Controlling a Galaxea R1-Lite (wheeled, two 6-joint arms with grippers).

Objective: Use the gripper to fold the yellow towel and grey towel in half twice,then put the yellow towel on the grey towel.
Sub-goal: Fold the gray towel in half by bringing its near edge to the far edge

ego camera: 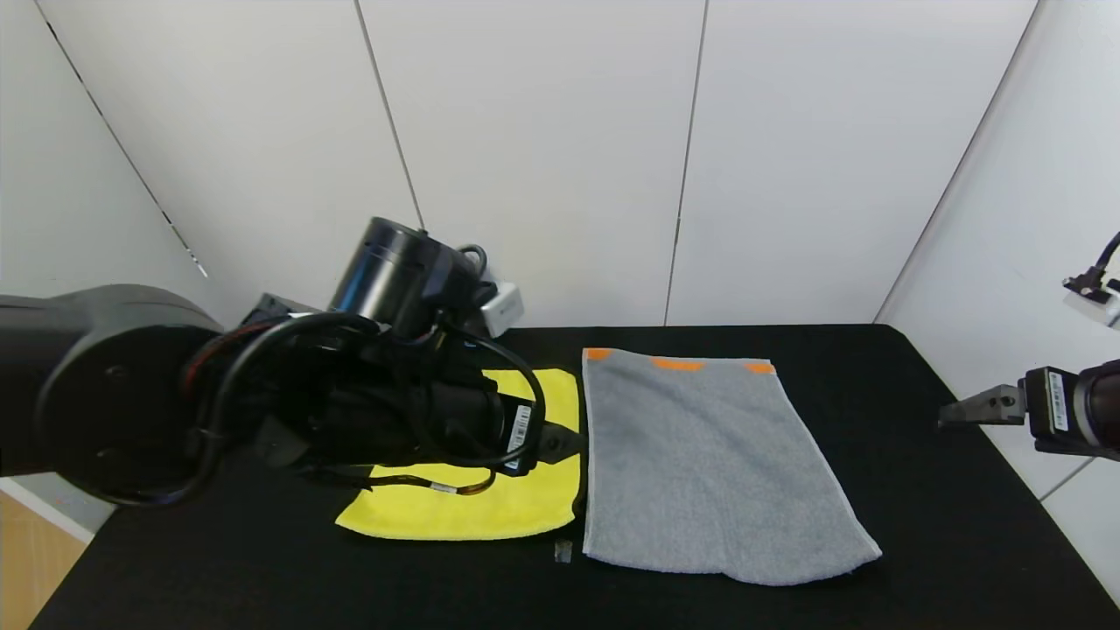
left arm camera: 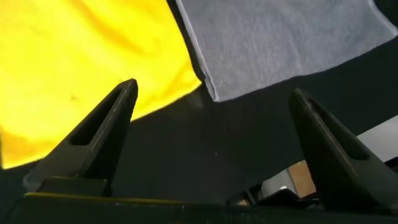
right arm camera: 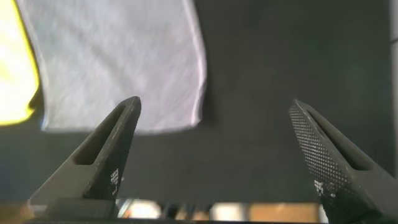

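Note:
The yellow towel [ego camera: 472,512] lies flat on the black table [ego camera: 919,542], left of centre, its far part hidden under my left arm. The grey towel [ego camera: 700,455] lies spread flat just to its right, with orange patches at its far end. My left gripper [ego camera: 560,442] hovers over the yellow towel's right edge, close to the grey towel. It is open and empty in the left wrist view [left arm camera: 214,89], above the near corners of the yellow towel [left arm camera: 74,56] and grey towel [left arm camera: 273,37]. My right gripper [ego camera: 971,409] is off the table's right side, open and empty [right arm camera: 214,104]; the grey towel [right arm camera: 124,56] lies beyond it.
A small grey tag-like scrap [ego camera: 563,549] lies on the table by the towels' near corners. A white box [ego camera: 503,308] sits on my left arm. White wall panels close in the back and right.

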